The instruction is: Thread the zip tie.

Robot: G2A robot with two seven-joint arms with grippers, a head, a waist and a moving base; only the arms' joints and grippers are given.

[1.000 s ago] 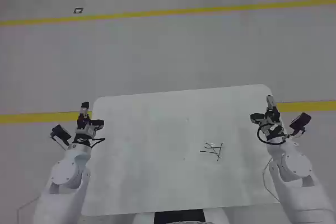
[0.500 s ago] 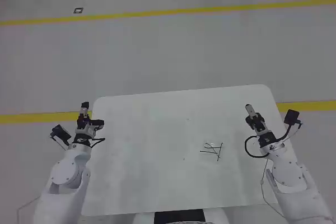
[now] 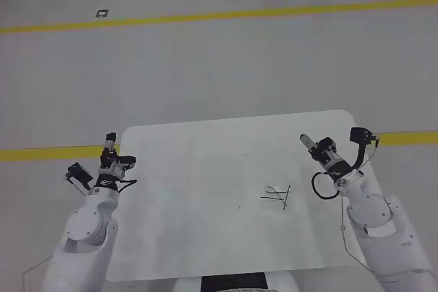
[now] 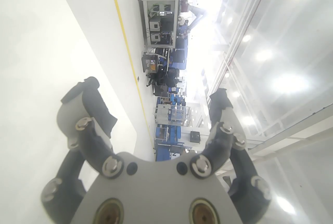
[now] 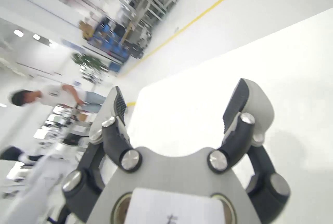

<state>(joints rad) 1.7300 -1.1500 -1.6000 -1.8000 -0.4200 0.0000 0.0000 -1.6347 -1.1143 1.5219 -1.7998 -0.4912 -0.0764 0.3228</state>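
Zip ties point(image 3: 277, 196) lie on table point(image 3: 190, 219); right pincer point(image 3: 304, 139) hovers nearby, fingers spread.

Smooth matt table point(image 3: 190, 197); ribbed, rubbery fingers point(image 5: 120, 105) with metal screws point(image 5: 128, 158).

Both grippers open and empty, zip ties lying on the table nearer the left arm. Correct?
Not quite. In the top view the zip ties lie on the table nearer the right gripper; the left gripper sits at the opposite edge. Both grippers are open and empty.
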